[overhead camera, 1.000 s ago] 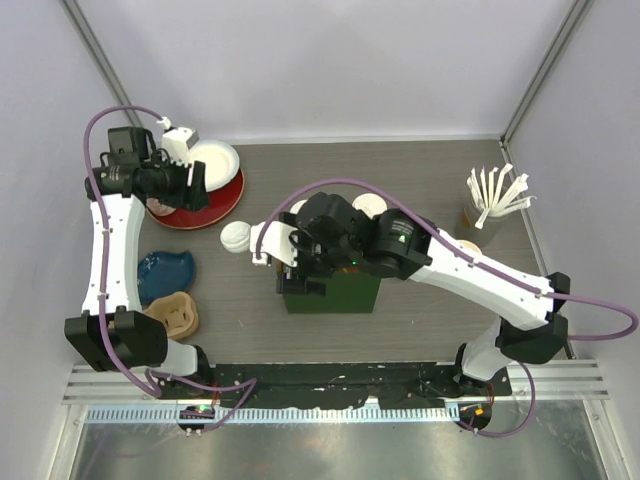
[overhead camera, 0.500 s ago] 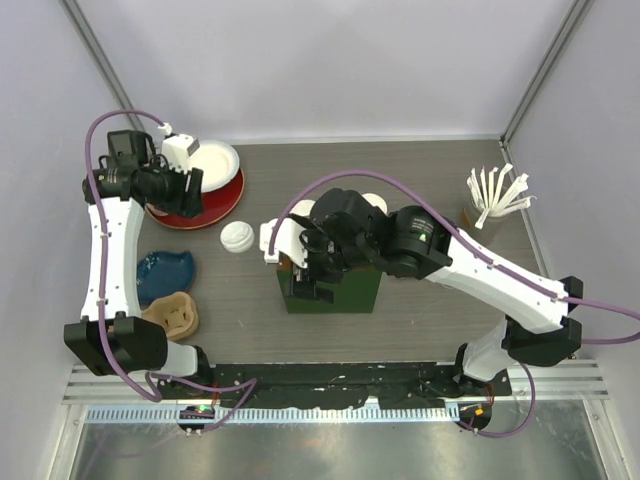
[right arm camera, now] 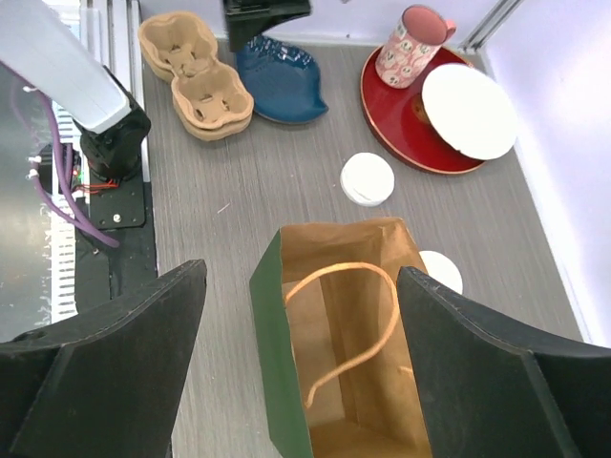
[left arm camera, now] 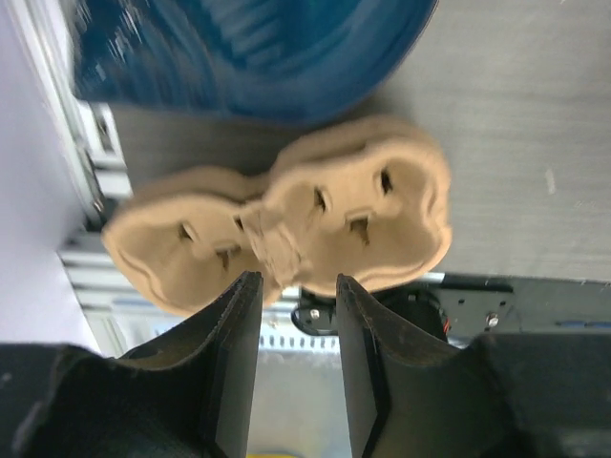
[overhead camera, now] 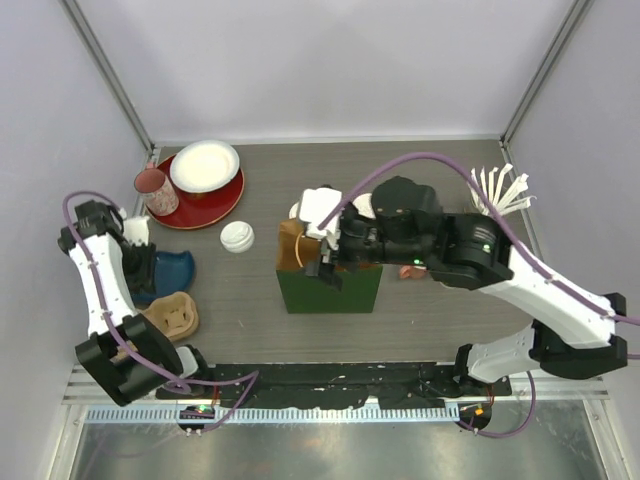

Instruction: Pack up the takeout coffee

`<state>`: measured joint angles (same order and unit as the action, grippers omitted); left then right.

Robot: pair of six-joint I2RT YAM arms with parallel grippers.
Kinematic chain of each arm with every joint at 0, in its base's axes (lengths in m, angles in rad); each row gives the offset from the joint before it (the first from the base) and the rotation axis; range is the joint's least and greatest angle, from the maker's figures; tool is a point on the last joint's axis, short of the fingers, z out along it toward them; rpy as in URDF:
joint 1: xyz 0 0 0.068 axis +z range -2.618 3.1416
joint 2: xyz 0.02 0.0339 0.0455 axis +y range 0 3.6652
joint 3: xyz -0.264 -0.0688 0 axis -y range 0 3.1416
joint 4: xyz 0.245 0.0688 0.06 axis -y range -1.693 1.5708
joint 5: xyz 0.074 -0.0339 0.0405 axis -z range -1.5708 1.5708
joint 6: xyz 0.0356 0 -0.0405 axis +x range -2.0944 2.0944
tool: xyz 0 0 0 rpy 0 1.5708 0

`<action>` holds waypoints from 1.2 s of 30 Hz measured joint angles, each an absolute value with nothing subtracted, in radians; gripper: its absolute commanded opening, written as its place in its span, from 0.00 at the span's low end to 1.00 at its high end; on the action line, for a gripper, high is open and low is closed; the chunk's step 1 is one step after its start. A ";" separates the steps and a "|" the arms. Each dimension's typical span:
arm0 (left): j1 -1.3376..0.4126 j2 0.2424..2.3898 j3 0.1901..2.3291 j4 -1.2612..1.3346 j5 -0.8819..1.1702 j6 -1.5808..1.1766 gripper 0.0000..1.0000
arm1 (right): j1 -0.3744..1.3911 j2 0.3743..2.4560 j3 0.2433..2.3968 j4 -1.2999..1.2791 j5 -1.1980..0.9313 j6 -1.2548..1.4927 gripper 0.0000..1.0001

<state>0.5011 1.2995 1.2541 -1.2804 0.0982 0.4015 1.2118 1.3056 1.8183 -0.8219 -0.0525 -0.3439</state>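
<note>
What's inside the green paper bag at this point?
Only its own orange handle loop shows against the brown lining of the green paper bag; no cups. The bag's near end runs off the frame.

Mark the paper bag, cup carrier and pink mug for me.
paper bag (right arm camera: 284,382), right wrist view, green outer side wall.
cup carrier (right arm camera: 196,78), right wrist view, ridge between its wells.
pink mug (right arm camera: 410,48), right wrist view, patterned side.

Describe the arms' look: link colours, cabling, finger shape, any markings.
White links with black joint housings on the left arm and right arm. A purple cable loops loosely along each. The left gripper and right gripper have plain black tapered fingers; no markings visible.
</note>
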 measured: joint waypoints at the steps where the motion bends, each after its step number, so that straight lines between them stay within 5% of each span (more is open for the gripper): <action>1: 0.520 1.284 1.210 -1.278 0.087 0.403 0.41 | 1.212 1.325 1.824 -0.822 -0.051 -0.340 0.85; 12: 0.767 1.272 1.042 -1.253 0.075 0.504 0.26 | 1.212 1.466 1.829 -0.844 -0.031 -0.312 0.84; 36: 0.778 1.299 0.976 -1.176 0.102 0.482 0.40 | 1.212 1.451 1.810 -0.847 -0.017 -0.312 0.84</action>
<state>0.7784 1.2987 0.9756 -1.1755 0.1017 0.4820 1.2118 1.4509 1.8095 -0.8467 -0.0170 -0.3122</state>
